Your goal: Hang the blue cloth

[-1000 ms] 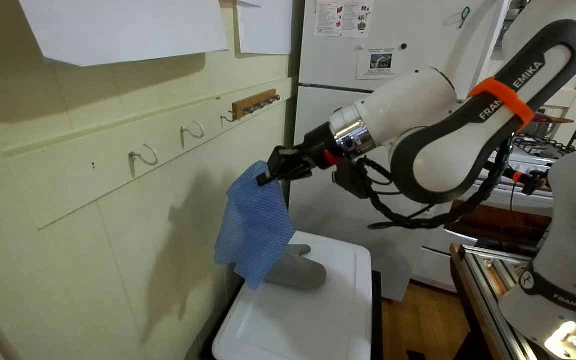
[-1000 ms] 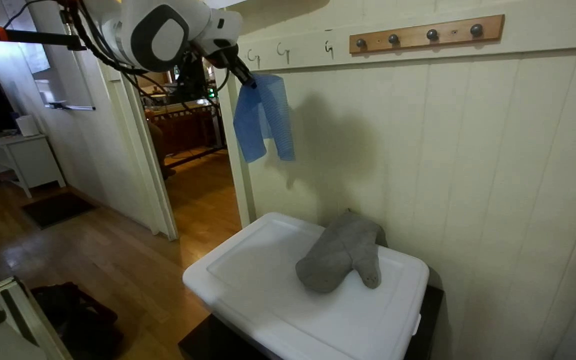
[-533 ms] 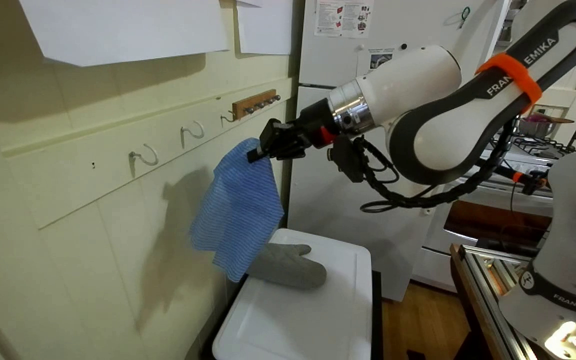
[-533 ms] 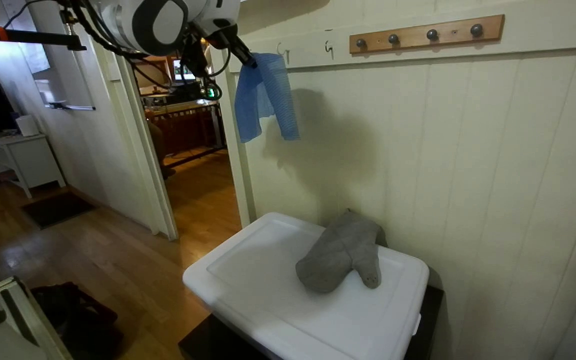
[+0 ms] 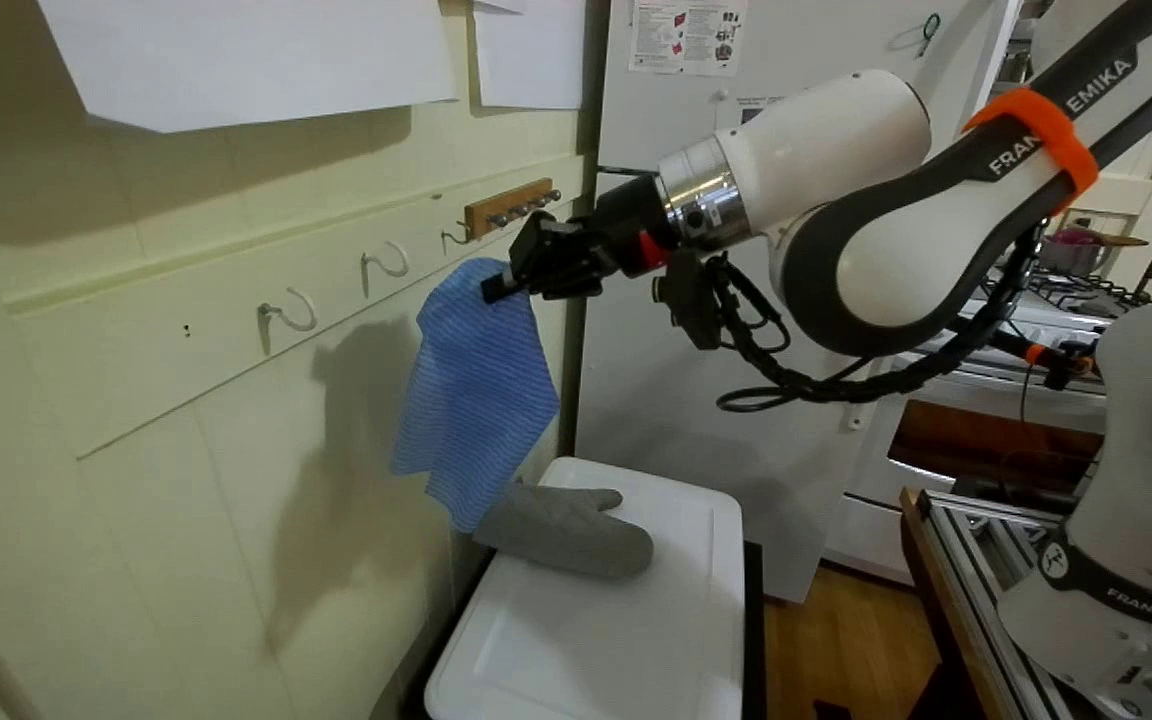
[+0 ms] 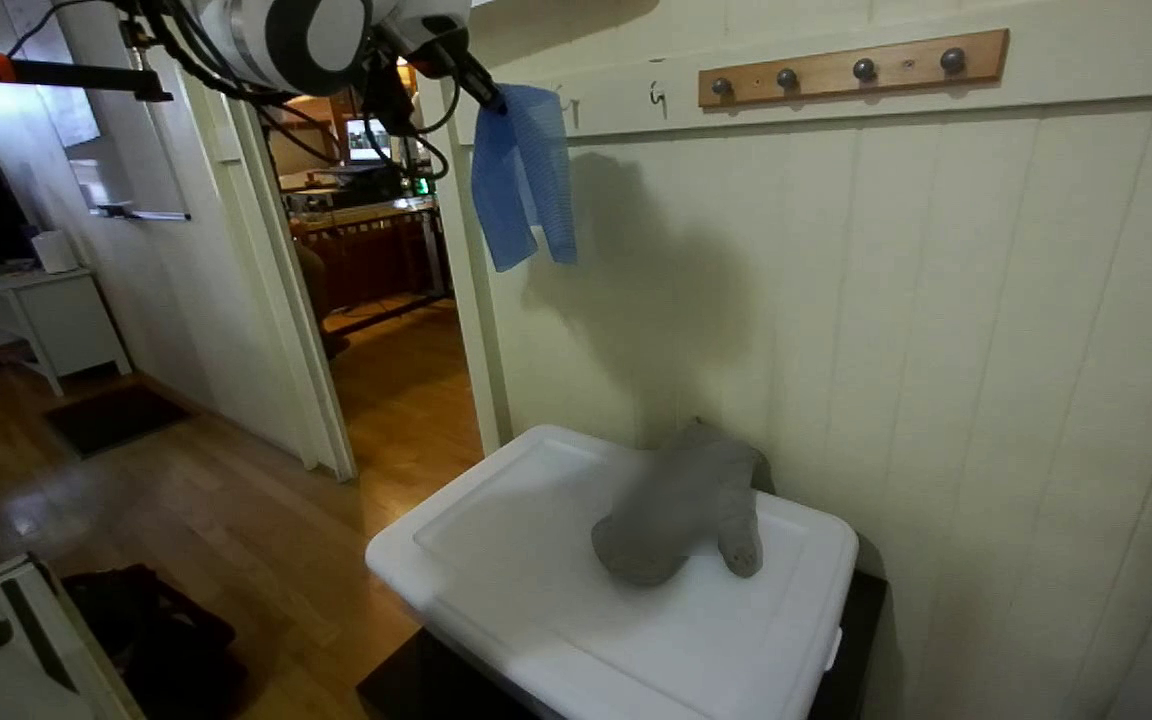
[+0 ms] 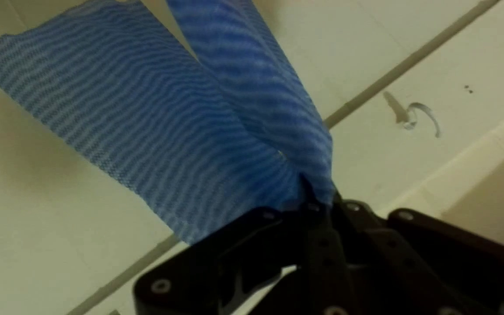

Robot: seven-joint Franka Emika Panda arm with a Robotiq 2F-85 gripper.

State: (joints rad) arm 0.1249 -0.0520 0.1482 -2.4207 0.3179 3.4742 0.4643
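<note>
The blue cloth point(image 5: 481, 390) hangs limp from my gripper point(image 5: 499, 287), in front of the wall and above the white lid. In an exterior view, the cloth point(image 6: 526, 180) falls in two flaps below the gripper point(image 6: 498, 105). In the wrist view, the cloth point(image 7: 182, 131) is pinched between the shut fingertips point(image 7: 308, 188), with its top edge folded there. White hooks point(image 5: 312, 312) stick out of the wall board left of the gripper. One hook point(image 7: 409, 124) shows right of the cloth in the wrist view, apart from it.
A wooden rack with knobs point(image 5: 511, 207) and a small dark hook point(image 6: 658, 95) are on the same board. A grey oven mitt point(image 6: 676, 510) lies on the white bin lid point(image 6: 536, 580) below. A fridge point(image 5: 676, 420) stands behind the arm. White sheets point(image 5: 266, 60) hang above.
My gripper has moved up and toward the wall with the cloth, which now hangs higher, near hook height. In an exterior view the cloth now covers the farthest hook. The mitt has not moved.
</note>
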